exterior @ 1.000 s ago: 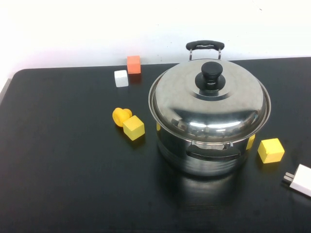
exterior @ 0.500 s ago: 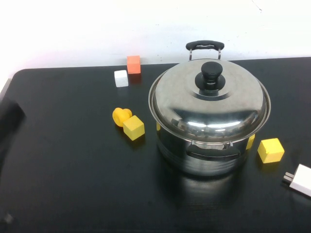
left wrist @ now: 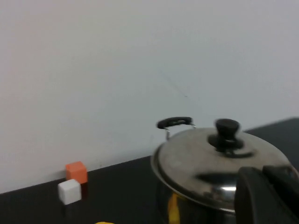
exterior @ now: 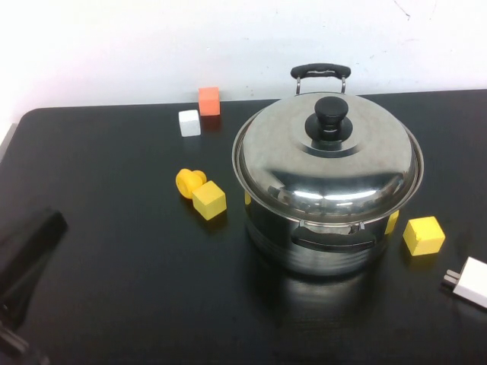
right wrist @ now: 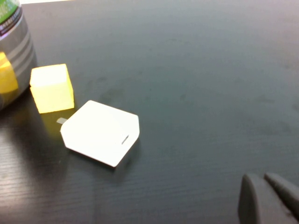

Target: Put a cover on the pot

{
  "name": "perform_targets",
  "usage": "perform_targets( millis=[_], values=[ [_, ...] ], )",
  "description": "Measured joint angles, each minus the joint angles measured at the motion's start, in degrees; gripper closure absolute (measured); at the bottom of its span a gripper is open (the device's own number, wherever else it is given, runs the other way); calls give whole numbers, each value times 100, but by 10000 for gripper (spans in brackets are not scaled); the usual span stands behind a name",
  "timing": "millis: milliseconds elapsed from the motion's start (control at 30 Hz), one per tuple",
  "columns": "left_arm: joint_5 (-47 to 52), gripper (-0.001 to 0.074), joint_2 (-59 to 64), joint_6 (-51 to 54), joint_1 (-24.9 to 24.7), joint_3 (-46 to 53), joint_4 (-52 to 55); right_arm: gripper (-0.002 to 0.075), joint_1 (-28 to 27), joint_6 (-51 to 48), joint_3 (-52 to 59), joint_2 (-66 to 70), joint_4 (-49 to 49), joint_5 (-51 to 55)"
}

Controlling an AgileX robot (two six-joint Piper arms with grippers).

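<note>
The pot [exterior: 323, 247] is big, round and shiny steel with straight sides. It stands on the black tabletop [exterior: 114, 251], a bit right of the middle and near the white wall [exterior: 114, 46]. A domed steel lid [exterior: 327, 163] with a round black knob [exterior: 332, 112] sits on top of it, so nothing inside the pot can be seen. One black handle [exterior: 321, 72] sticks up at the back, and another shows at the front under the lid's rim.

A yellow block [exterior: 209, 200] lies left of the pot, touching a round yellow piece [exterior: 189, 182]. Farther back are a white cube [exterior: 189, 122] and an orange cube [exterior: 209, 100], close together by the wall. A second yellow block [exterior: 424, 235] sits just right of the pot. The thin yellow bit between that block and the pot is the block's reflection in the shiny steel. A white plug [exterior: 468, 281] with metal prongs lies at the right edge, partly cut off.

The left claw [exterior: 23, 258] is a dark, blurry shape at the low left corner, well apart from the pot, and it is closed with nothing in it. The right claw [right wrist: 268, 198] shows only in its own wrist view as dark tips pressed together above the tabletop near the plug, holding nothing
</note>
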Motion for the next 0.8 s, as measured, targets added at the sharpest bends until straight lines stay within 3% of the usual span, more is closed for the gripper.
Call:
perform_targets(
  millis=[133, 233, 367, 633, 700, 800],
  values=[
    [735, 735, -96, -455, 24, 4, -347, 728, 0, 0, 0, 0, 0, 0],
    [1124, 735, -260, 129, 232, 14, -1465, 728, 0, 0, 0, 0, 0, 0],
    [1303, 735, -508, 1833, 838, 83, -3588, 728, 0, 0, 0, 0, 0, 0],
    [1446, 735, -1078, 6533, 2309, 171, -8691, 728, 0, 0, 0, 0, 0, 0],
    [1489, 735, -1275, 7337, 2559, 360, -9363, 728, 0, 0, 0, 0, 0, 0],
    [1474, 735, -1724, 7753, 2805, 838, -9701, 728, 0, 0, 0, 0, 0, 0]
  ],
)
